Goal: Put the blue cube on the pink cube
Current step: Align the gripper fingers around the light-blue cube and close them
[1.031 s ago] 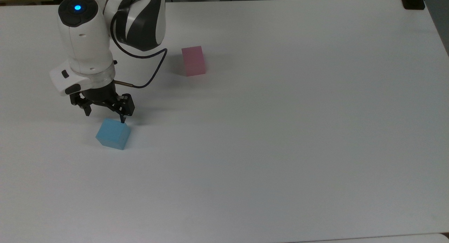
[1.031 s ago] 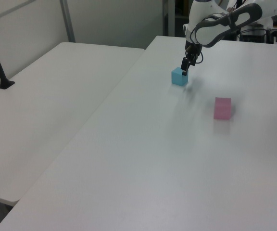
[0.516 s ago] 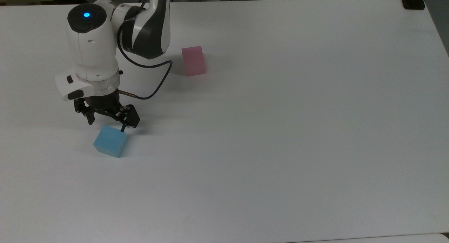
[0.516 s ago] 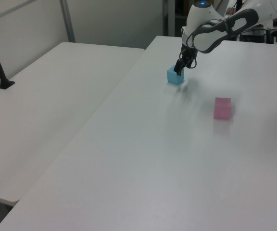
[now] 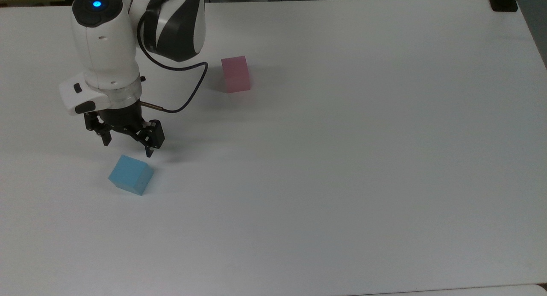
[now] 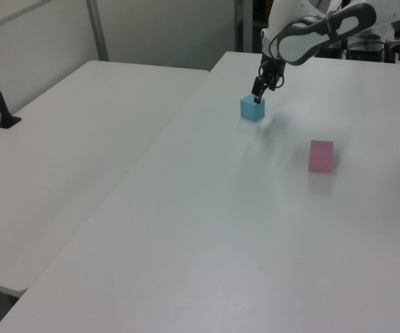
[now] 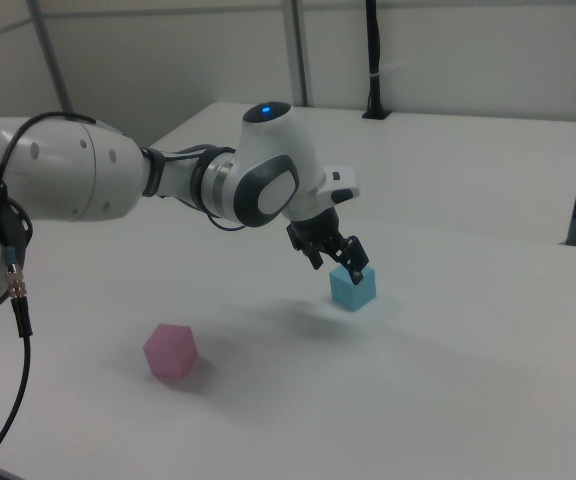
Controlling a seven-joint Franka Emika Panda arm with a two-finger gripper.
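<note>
Blue cube [image 5: 130, 180] sat loose on the white table [image 5: 342, 159], well apart from the pink cube [image 5: 235, 74], so nothing was stacked yet! Gripper [image 5: 127, 143] hung just above it, jaws wide and empty. Since a second earlier, the cube had been nudged away, slightly turned.

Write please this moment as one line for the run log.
gripper: open, empty, above table | blue cube: on table, not grasped | pink cube: on table, apart | stacking: not done
</note>
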